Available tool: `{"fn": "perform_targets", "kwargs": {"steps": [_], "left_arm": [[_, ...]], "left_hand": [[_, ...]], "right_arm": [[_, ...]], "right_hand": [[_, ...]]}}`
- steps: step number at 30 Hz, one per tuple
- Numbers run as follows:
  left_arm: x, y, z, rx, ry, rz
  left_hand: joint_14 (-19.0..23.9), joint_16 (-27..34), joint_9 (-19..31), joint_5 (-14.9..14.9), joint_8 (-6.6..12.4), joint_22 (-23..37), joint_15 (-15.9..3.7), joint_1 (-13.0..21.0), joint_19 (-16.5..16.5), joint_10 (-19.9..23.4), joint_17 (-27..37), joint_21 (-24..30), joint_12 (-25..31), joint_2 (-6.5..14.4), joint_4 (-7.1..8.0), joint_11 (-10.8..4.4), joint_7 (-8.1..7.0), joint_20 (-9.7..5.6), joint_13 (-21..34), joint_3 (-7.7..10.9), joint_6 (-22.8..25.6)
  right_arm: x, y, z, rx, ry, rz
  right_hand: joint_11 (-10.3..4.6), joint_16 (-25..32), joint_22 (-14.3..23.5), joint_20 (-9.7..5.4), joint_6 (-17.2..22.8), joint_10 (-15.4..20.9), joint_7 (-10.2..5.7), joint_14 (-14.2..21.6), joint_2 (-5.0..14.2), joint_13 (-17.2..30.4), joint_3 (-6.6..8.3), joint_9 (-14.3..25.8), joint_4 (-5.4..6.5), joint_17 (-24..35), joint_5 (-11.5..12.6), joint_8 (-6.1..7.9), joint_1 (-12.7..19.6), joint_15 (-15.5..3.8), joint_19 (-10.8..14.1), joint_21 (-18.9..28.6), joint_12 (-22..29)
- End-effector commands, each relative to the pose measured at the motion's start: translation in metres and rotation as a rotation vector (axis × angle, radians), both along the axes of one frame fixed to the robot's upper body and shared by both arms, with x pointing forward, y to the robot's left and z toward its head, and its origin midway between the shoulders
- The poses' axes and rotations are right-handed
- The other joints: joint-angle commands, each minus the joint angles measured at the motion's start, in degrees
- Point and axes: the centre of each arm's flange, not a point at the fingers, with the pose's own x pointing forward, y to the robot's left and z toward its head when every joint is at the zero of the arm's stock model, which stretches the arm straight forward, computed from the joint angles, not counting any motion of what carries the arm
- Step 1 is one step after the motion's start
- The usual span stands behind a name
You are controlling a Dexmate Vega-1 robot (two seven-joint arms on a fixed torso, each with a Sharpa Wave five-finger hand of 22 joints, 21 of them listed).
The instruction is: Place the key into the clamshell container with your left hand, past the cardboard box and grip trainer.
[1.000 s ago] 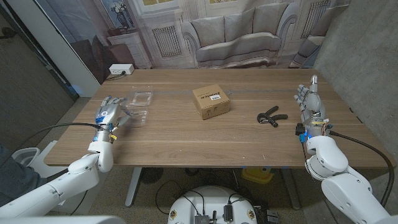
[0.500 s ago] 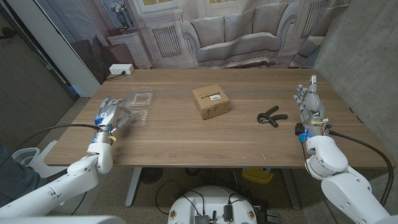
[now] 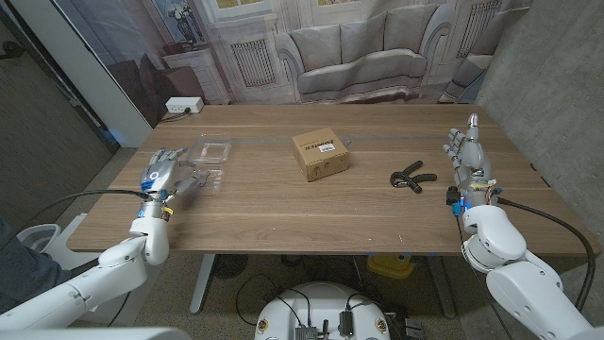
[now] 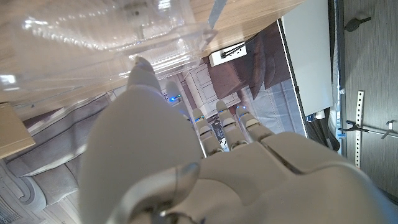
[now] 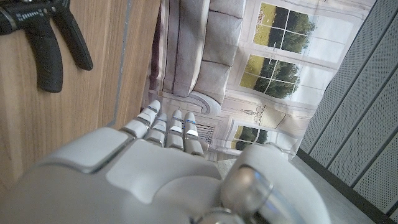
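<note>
Two hands show from the head: left hand (image 3: pixel 162 175) beside the clamshell (image 3: pixel 209 162), grasp indeterminate; right hand (image 3: pixel 466 156) extended, holding nothing. Left wrist view shows clamshell wall (image 4: pixel 112 37) close.

A white power strip (image 3: pixel 183 105) lies on the wooden table (image 3: pixel 283 208).

Head camera looks down over the whole table (image 3: pixel 283 203). Each wrist camera looks closely along its own hand, sharing that table's wood.
</note>
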Motion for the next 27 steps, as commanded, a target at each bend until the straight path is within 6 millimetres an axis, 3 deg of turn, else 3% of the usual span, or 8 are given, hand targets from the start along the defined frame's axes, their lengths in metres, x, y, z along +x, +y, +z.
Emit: {"fn": "perform_targets", "kwargs": {"steps": [1, 3, 10, 16, 19, 22, 27], "left_arm": [[-0.005, 0.002, 0.004, -0.011, 0.0, -0.003], [-0.006, 0.002, 0.005, -0.004, -0.004, -0.005], [-0.01, 0.004, 0.009, -0.011, -0.01, -0.009], [-0.012, 0.005, 0.011, -0.016, -0.009, -0.015], [-0.014, 0.007, 0.012, -0.025, -0.009, -0.022], [-0.016, 0.009, 0.013, -0.035, -0.006, -0.037], [-0.02, 0.012, 0.015, -0.044, -0.005, -0.042]], "left_hand": [[-0.72, -0.08, 0.31, 0.99, -0.91, 0.05, -7.54, -0.74, -0.12, -1.21, 0.13, -0.14, 0.19, -0.23, 0.52, 0.1, -0.34, -0.03, 0.31, -0.49, -2.95], [-1.01, 0.01, 0.4, 1.58, -1.44, 0.06, -7.26, -1.1, -0.22, -1.97, 0.1, -0.08, 0.26, -0.19, 0.72, 0.13, -0.97, 0.03, 0.33, -0.66, -6.92], [-1.17, 0.24, 0.79, 3.2, -1.89, 0.08, -6.47, -2.49, -0.57, -3.23, 0.03, -0.01, 0.49, -0.46, 1.36, 0.43, -6.15, 0.24, 0.34, -1.47, -21.69], [-1.71, 0.16, 0.97, 3.92, -1.71, 0.1, -6.59, -4.43, -0.88, -3.79, 0.04, -0.04, 0.55, -0.94, 2.33, 0.25, -6.3, 0.32, 0.34, -2.45, -26.98], [-1.88, 0.13, 1.02, 4.06, -1.45, 0.1, -6.45, -5.19, -1.11, -3.98, 0.05, -0.1, 0.53, -0.94, 2.77, 0.19, -6.28, 0.34, 0.34, -2.75, -27.32], [-1.99, 0.28, 1.16, 4.7, -0.93, 0.15, -6.41, -9.06, -1.49, -4.28, 0.14, -0.13, 0.61, -0.37, 5.17, 0.75, -6.13, 0.53, 0.36, -4.0, -28.69], [-2.52, 0.24, 1.08, 5.29, -0.64, 0.21, -5.79, -12.65, -2.24, -4.77, 0.22, -0.24, 0.62, 0.3, 7.46, 0.98, -5.89, 0.92, 0.39, -5.16, -29.56]], "right_arm": [[-0.002, 0.002, 0.0, 0.001, -0.008, -0.001], [-0.002, 0.002, -0.001, 0.003, -0.01, -0.002], [-0.004, 0.002, -0.003, 0.008, -0.013, -0.002], [-0.005, 0.003, -0.005, 0.009, -0.013, -0.001], [-0.005, 0.004, -0.005, 0.009, -0.014, 0.0], [-0.005, 0.004, -0.005, 0.008, -0.015, 0.001], [-0.006, 0.006, -0.005, 0.005, -0.016, 0.001]], "right_hand": [[0.4, 0.19, 0.31, 0.14, 0.35, 0.25, -0.32, 0.5, 0.25, 0.16, -0.56, 0.31, 0.09, 0.15, 0.25, -0.04, 0.09, 0.19, 0.16, -0.31, -0.02], [0.29, 0.2, 0.31, 0.15, 0.35, 0.26, -0.32, 0.53, 0.26, 0.16, -0.56, 0.31, 0.08, 0.15, 0.24, -0.04, 0.1, 0.14, 0.15, -0.31, -0.02], [0.27, 0.19, 0.32, 0.19, 0.36, 0.23, -0.28, 0.52, 0.29, 0.16, -0.61, 0.31, 0.05, 0.15, 0.24, -0.04, 0.12, 0.16, 0.15, -0.31, -0.04], [0.29, 0.19, 0.32, 0.21, 0.42, 0.25, -0.31, 0.5, 0.31, 0.16, -0.64, 0.31, 0.04, 0.14, 0.23, -0.01, 0.14, 0.19, 0.15, -0.31, -0.03], [0.38, 0.19, 0.32, 0.21, 0.42, 0.22, -0.32, 0.51, 0.32, 0.16, -0.66, 0.31, 0.02, 0.14, 0.23, -0.01, 0.16, 0.15, 0.14, -0.31, -0.05], [0.35, 0.19, 0.32, 0.21, 0.42, 0.23, -0.32, 0.52, 0.32, 0.16, -0.68, 0.31, 0.02, 0.14, 0.23, -0.02, 0.16, 0.16, 0.14, -0.31, -0.05], [0.3, 0.19, 0.32, 0.23, 0.43, 0.27, -0.39, 0.53, 0.33, 0.16, -0.71, 0.31, 0.0, 0.14, 0.22, -0.02, 0.17, 0.14, 0.15, -0.31, -0.03]]}}
